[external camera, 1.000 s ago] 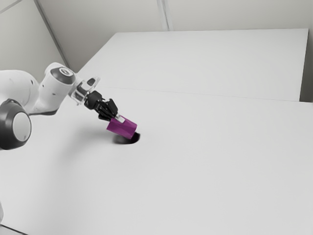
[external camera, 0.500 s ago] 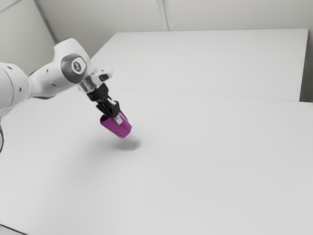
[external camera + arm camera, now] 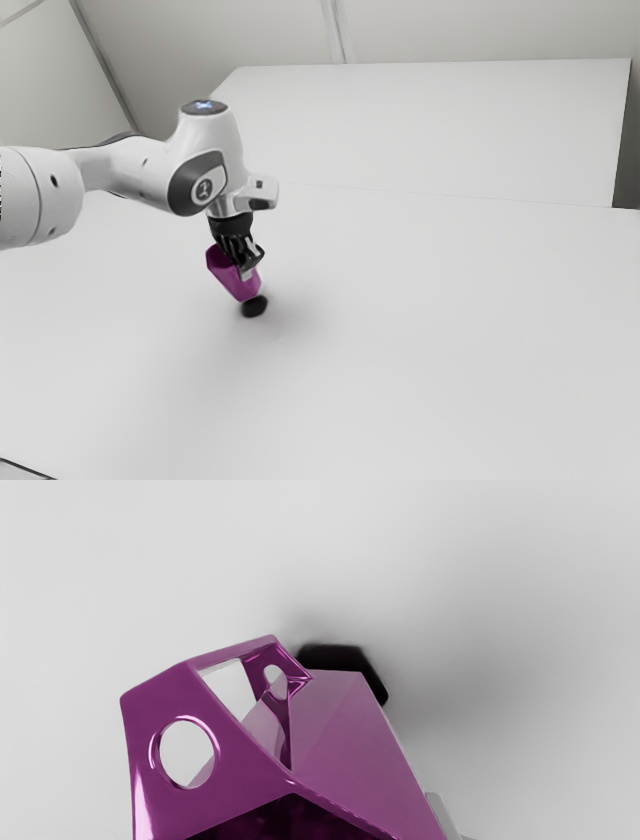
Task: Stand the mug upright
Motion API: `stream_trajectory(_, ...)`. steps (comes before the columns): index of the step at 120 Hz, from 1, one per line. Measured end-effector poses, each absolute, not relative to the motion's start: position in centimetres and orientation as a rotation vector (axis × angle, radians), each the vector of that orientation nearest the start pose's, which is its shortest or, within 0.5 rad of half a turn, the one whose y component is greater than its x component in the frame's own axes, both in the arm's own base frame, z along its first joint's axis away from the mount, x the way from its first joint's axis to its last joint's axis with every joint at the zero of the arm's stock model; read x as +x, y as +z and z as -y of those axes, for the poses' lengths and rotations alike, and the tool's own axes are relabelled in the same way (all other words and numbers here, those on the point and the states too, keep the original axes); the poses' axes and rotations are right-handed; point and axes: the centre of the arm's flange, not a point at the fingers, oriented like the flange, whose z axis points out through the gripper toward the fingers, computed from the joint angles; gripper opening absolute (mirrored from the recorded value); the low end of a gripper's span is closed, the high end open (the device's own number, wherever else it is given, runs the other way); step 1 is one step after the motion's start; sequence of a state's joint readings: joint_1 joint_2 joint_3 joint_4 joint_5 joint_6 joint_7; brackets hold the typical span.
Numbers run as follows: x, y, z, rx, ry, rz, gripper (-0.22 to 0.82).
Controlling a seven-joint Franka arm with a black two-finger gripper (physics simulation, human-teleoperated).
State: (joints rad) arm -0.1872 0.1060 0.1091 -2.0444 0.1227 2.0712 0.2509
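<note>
Shading the white table (image 3: 450, 330), the mug (image 3: 233, 281) slants.

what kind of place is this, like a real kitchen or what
Probably a bare simulated test room rather than a kitchen: a robot arm over a plain white table, blank pale walls behind it, and one purple mug.
</note>
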Motion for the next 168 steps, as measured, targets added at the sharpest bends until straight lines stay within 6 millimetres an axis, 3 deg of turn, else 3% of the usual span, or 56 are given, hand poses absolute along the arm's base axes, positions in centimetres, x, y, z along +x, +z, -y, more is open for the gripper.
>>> stream_trajectory(12, 56.1, 37.6, 3.7, -2.962, 0.152, -0.529, -0.18)
stream_trajectory(30, 56.1, 36.0, 5.7, -2.964, 0.182, -0.486, -0.18)
stream_trajectory(76, 56.7, 34.5, 7.9, -3.003, 0.168, -0.342, -0.17)
stream_trajectory(87, 56.7, 34.3, 8.3, -3.011, 0.17, -0.32, -0.06)
stream_trajectory(102, 56.7, 34.3, 8.4, -3.029, 0.171, -0.276, 0.21)
stream_trajectory(115, 56.8, 35.3, 8.5, -3.042, 0.142, -0.245, 0.37)
stream_trajectory(128, 57.5, 39.2, 8.5, -3.053, 0.034, -0.224, 0.46)
stream_trajectory(144, 60.1, 46.1, 8.7, -3.059, -0.104, -0.212, 0.53)
stream_trajectory(150, 60.9, 49.2, 7.7, -3.078, -0.146, -0.178, 0.54)
stream_trajectory(162, 60.5, 55.1, 5.8, -3.109, -0.216, -0.155, 0.57)
stream_trajectory(168, 60.3, 57.1, 5.3, -3.114, -0.218, -0.168, 0.58)
